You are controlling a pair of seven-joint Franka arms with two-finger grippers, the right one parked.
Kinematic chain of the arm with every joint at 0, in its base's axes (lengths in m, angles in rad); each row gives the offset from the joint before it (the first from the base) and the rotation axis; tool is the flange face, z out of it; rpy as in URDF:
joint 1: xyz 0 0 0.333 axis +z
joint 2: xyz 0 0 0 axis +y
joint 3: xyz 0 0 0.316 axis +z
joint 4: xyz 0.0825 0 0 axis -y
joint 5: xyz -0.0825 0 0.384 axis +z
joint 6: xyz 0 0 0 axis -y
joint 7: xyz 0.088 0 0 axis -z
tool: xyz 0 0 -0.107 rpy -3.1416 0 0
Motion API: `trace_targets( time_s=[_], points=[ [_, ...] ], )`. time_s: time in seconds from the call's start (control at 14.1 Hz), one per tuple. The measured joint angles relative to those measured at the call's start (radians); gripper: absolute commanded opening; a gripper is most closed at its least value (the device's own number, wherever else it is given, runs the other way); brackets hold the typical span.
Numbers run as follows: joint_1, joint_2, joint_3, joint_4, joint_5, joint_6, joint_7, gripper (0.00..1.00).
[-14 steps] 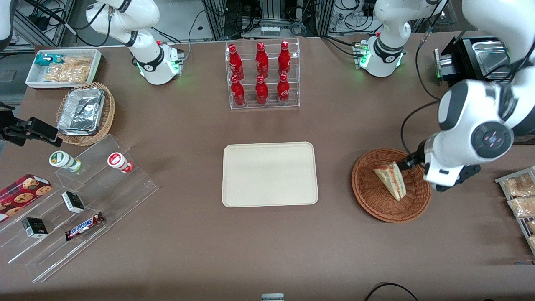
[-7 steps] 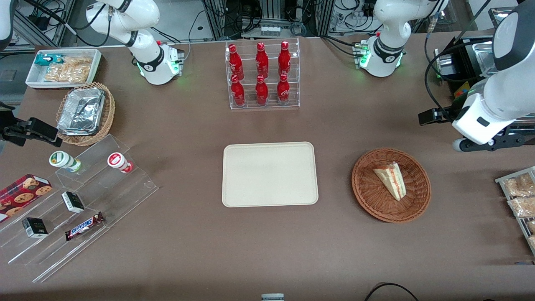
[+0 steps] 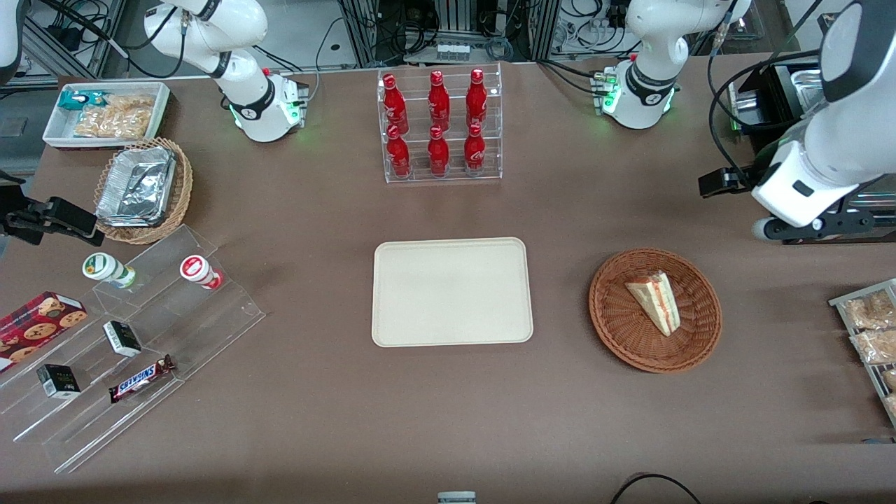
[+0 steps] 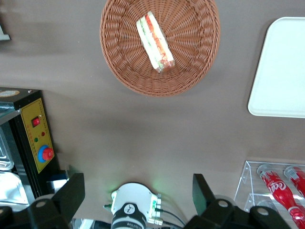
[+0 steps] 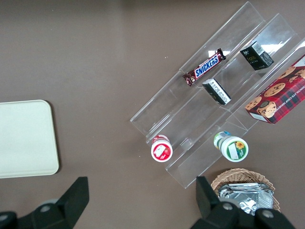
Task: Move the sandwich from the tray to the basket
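"Front view: where does the sandwich (image 3: 656,303) lie?"

"In the round wicker basket (image 3: 612,318), on its woven bottom. The white tray (image 3: 453,292) sits apart from the basket, toward the parked arm's end of the table (image 3: 504,413)."

"And the gripper (image 3: 708,183)?"

"Above the table, farther from the front camera than the basket and well apart from the sandwich."

"What about its fingers (image 4: 71,195)?"

"Released. The left wrist view shows them spread wide, with a gap between."

Rounded white arm (image 3: 840,140), dark-grey panel (image 3: 848,59), black cable (image 3: 711,115), black pincer (image 3: 708,185) at its tip, round screws (image 4: 223,203)
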Motion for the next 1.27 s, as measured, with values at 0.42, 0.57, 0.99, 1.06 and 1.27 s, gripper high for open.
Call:
trace_targets(
  time_s=[0.42,0.57,0.99,1.06,1.27],
  points=[
    [0.000,-0.083,0.000,-0.072,-0.001,0.060,-0.002,1.00],
    [0.001,-0.075,0.003,-0.068,-0.001,0.068,-0.002,1.00],
    [0.002,-0.072,0.006,-0.063,-0.001,0.069,-0.002,1.00],
    [0.002,-0.072,0.006,-0.063,-0.001,0.069,-0.002,1.00],
    [0.002,-0.072,0.006,-0.063,-0.001,0.069,-0.002,1.00]
  ],
)
